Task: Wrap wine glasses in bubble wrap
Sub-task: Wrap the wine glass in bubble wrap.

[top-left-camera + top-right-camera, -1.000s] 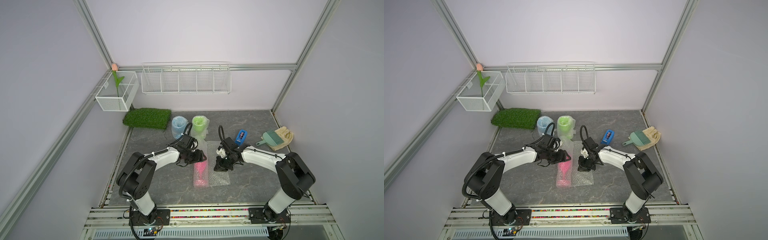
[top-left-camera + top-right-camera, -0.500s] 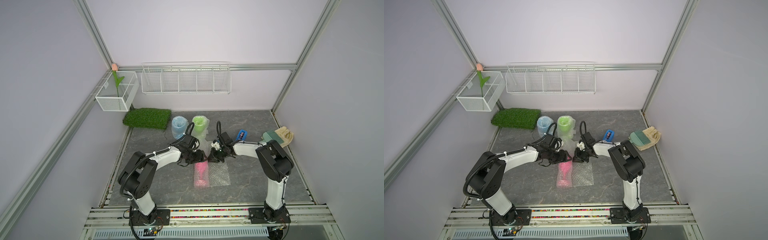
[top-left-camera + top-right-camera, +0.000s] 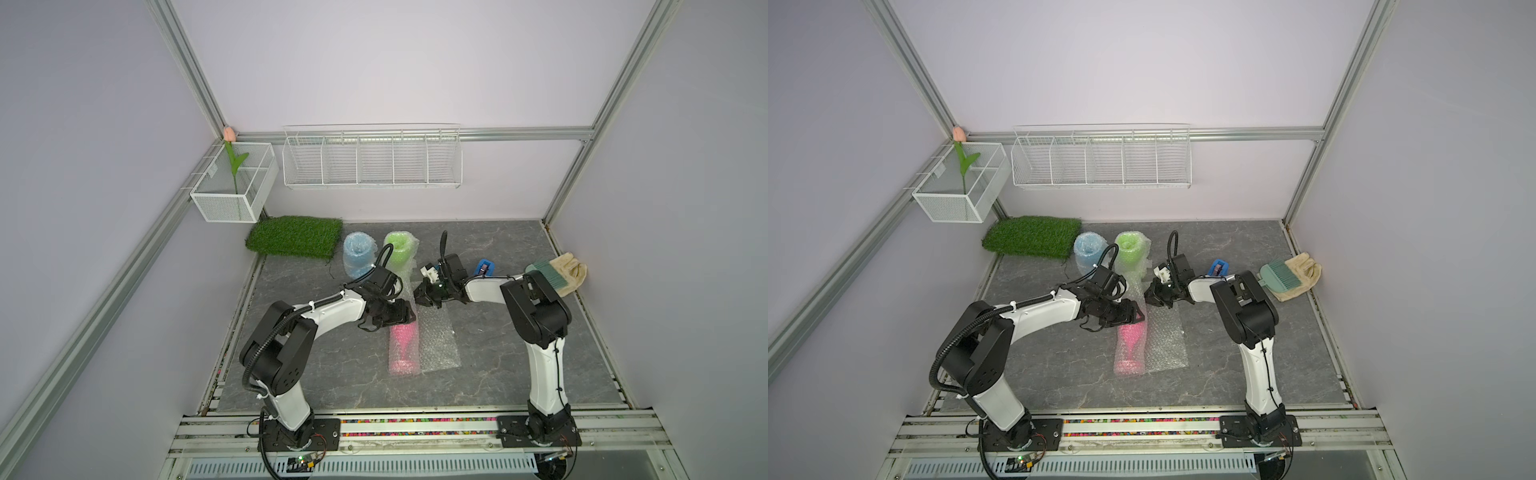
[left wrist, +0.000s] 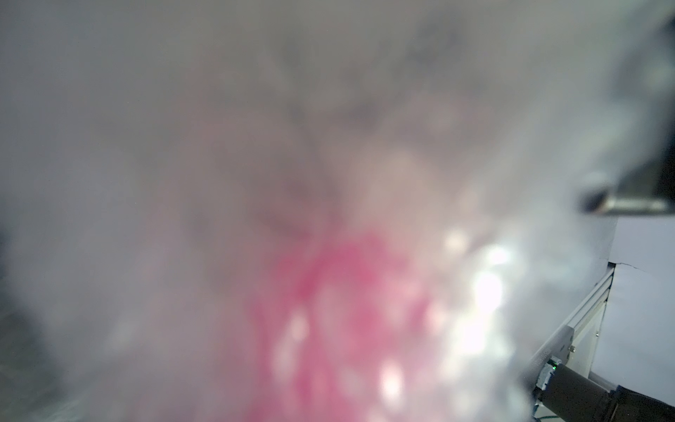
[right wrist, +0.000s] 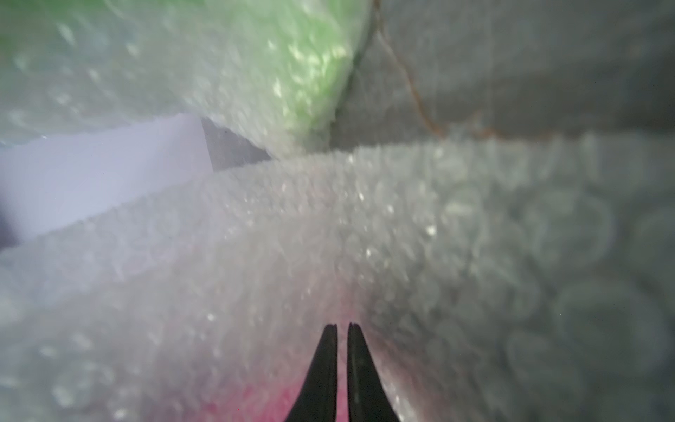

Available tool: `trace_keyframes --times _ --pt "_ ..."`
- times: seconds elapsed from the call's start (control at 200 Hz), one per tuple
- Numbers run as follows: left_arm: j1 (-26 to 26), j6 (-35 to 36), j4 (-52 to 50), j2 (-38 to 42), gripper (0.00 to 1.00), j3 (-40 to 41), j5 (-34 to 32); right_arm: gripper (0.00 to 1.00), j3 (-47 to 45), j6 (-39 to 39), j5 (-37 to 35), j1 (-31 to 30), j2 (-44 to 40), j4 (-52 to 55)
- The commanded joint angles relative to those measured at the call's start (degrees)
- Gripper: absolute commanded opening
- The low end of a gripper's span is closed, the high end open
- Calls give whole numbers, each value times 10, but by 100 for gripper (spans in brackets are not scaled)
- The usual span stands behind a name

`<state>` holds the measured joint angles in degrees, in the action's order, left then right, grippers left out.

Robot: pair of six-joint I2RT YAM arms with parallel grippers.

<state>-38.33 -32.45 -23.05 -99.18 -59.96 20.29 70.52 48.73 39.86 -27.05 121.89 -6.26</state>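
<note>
Grey marbled tabletop [image 3: 332, 374] — pale lilac walls [image 3: 374, 62]

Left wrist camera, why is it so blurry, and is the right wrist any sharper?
Left wrist view: bubble wrap lies very close to the lens, so all is out of focus, the pink goblet a smear, with white glare. Right wrist view: sharper mid-frame, soft at the edges. Both top views: sharp, evenly lit.

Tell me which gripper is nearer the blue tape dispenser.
Right. The right gripper lies between the tape dispenser and the left gripper, which is farther off at the pink glass.
</note>
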Motion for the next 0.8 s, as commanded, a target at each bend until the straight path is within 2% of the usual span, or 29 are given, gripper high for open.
trace_keyframes --times 0.0,0.18,0.3,0.39,0.575,0.8 --pt "-3 2 -54 -11 39 -13 -22 11 -2 9 -22 5 1 -10" --pt "-3 -11 -98 -10 37 -35 -72 11 -56 -20 -59 8 -38 39" --pt "-7 -18 -137 -26 36 -60 -105 14 -99 -39 -83 8 -98 63" --pt "-10 -21 -157 -40 36 -76 -119 17 -110 -74 -111 8 -147 126" --pt "-17 -24 -198 -67 37 -109 -148 30 -147 -139 -167 11 -221 252" --pt "-26 -25 -223 -94 36 -134 -154 51 -226 -160 -179 24 -287 293"
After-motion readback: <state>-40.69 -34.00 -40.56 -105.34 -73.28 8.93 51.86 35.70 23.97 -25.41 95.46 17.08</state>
